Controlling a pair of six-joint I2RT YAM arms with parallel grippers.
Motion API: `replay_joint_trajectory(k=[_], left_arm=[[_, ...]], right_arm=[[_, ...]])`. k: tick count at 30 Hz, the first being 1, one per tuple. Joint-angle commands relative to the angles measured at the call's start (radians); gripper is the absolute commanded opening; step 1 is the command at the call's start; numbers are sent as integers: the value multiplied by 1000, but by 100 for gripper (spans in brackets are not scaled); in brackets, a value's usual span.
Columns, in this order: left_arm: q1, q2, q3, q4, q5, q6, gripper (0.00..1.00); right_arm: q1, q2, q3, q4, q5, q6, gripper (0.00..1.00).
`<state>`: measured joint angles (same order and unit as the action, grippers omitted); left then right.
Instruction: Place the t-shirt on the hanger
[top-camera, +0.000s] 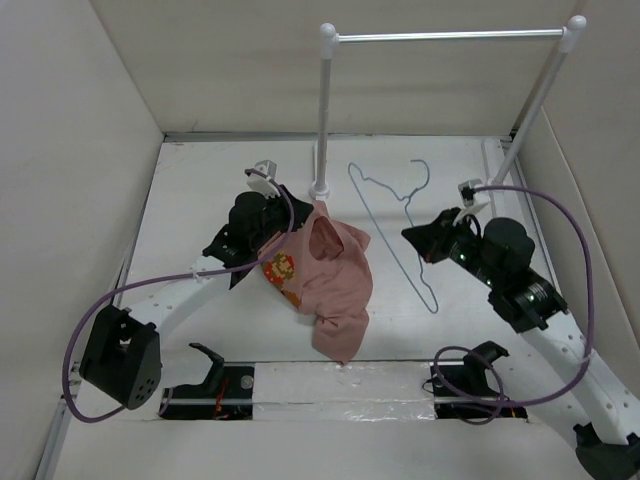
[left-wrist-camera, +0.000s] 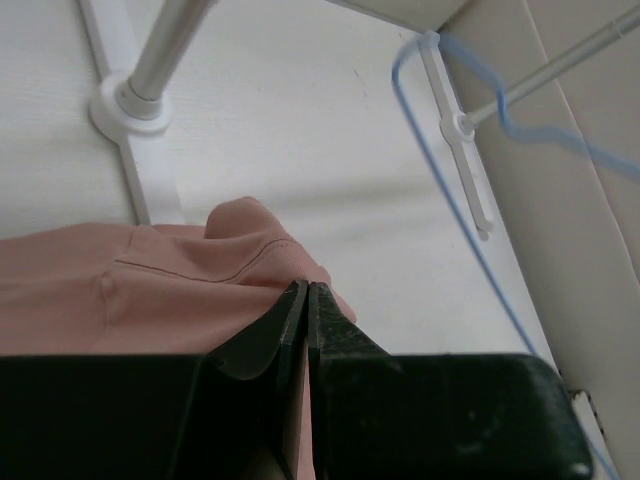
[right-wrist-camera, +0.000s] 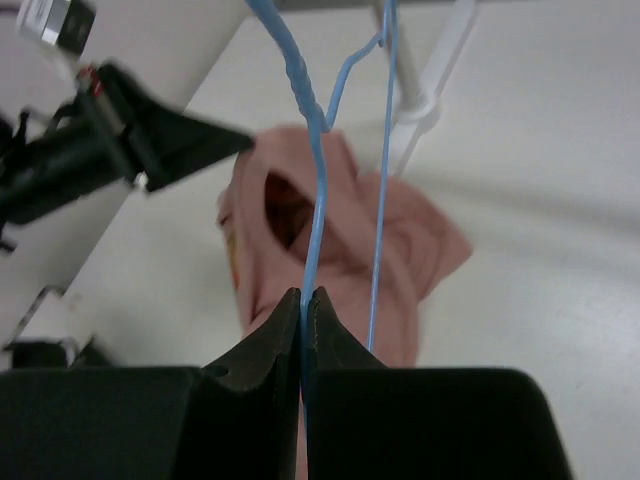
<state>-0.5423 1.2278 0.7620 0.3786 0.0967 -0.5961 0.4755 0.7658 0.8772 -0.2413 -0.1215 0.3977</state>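
Observation:
The dusty-pink t-shirt (top-camera: 335, 280) hangs bunched from its collar, with the cartoon print (top-camera: 282, 268) on its left side. My left gripper (top-camera: 295, 228) is shut on the fabric by the collar; the left wrist view shows the jaws (left-wrist-camera: 307, 292) pinching pink cloth (left-wrist-camera: 150, 280). The pale-blue wire hanger (top-camera: 392, 243) sits to the right of the shirt. My right gripper (top-camera: 412, 235) is shut on its wire, as the right wrist view shows (right-wrist-camera: 308, 296). There the hanger (right-wrist-camera: 319, 200) points toward the open neck of the shirt (right-wrist-camera: 420, 240).
The white-posted rack stands at the back, its left post (top-camera: 325, 110) just behind the shirt and its metal rail (top-camera: 450, 36) overhead. The post base (left-wrist-camera: 130, 105) shows in the left wrist view. Purple cables loop off both arms. Walls close in the left, back and right sides.

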Motion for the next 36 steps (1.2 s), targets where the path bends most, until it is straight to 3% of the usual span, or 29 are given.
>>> replay_joint_trajectory(k=[1,5,10,20,28,31,36], left_arm=[[25,4,68,80,0,1,0],[36,22,121,56,-28,21,0],[36,33,154,31,-20,28,0],[36,-31,106,17,31,10,0],[-4,-77,112,-29,34,28,0],[-4,-86,131,-78,26,41,0],[-4,-152,135,-102,26,42,0]], right_arm=[[87,-149,-33,-119,-46,93,0],[168,-278,-44,-236,-44,154,0],[238,-269,-24,-291,-66,156,0],[273,-146,-89,-75,5,130,0],[282,62,-100,193,-88,78,0],[325,140,-37,201,-129,43,0],[370,153,-37,321,-176,17,0]])
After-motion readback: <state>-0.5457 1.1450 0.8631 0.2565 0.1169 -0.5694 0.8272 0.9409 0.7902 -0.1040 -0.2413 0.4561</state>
